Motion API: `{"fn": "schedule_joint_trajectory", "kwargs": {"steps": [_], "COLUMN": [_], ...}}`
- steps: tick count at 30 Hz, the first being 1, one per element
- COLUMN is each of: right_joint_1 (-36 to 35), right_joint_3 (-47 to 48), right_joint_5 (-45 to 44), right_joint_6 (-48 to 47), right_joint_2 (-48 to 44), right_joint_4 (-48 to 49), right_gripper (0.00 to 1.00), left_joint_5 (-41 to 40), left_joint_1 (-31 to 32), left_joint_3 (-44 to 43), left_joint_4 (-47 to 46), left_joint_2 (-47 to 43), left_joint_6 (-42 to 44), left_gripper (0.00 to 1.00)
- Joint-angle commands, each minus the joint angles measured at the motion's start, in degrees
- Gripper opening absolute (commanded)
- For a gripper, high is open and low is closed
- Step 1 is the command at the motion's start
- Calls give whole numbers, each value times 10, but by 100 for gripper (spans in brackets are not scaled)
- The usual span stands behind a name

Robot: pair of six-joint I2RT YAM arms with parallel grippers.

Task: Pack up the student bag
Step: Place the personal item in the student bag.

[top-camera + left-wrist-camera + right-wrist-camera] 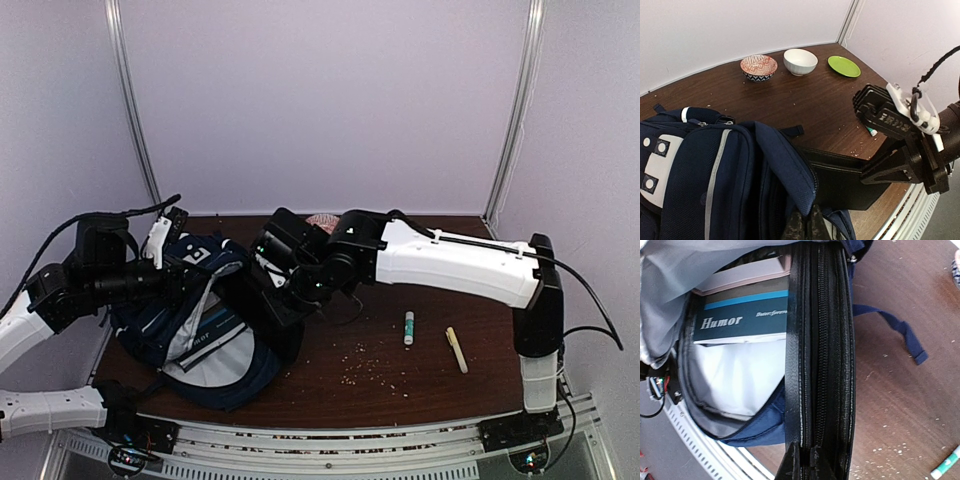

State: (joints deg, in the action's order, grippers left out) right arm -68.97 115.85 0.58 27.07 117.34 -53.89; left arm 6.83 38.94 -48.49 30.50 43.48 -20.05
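The left tool [807,222] pinches the bag [715,175] open, likely so the right tool [805,457], clamping the case [820,340], can slide it in.

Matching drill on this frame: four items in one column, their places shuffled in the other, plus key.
1. black case
2. Humor book
3. green plate
4. glue stick

a. lying inside the student bag, title showing
b. next to the white bowl
c. gripped by the right hand
d. loose on the bare table, apart from the bag

Pairs: 1-c, 2-a, 3-b, 4-d
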Motion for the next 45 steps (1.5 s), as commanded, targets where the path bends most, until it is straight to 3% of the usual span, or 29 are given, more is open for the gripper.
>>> {"fn": "schedule_joint_trajectory", "kwargs": {"steps": [1,12,19,23,28,37,45], "right_joint_1": [1,0,-13,-12,-5,2,3], "right_joint_3": [63,141,148,153,154,149,-26], "right_joint_5": [-112,-101,-64,-82,-97,-62,-48], "right_joint_6": [-25,-46,-58,-56,-46,-29,-23], "right_joint_2": [11,69,87,94,95,109,-11], "right_joint_4": [-7,3,-16,-12,50,157,256], "right_gripper": [0,0,0,0,0,0,39], "left_joint_5": [46,70,35,86,174,184,102], "left_joint_1": [-4,-4,-3,-4,-3,-3,-3], "left_joint_3": [-37,-30,-41,-49,-24,14,26], "left_joint_4": [-97,-117,-133,-157,-183,-204,-191], "left_joint_2": [5,9,2,9,2,-21,-31], "left_joint_6": [1,-19,-22,-27,-45,-71,-63], "left_gripper": [0,0,0,0,0,0,0]}}
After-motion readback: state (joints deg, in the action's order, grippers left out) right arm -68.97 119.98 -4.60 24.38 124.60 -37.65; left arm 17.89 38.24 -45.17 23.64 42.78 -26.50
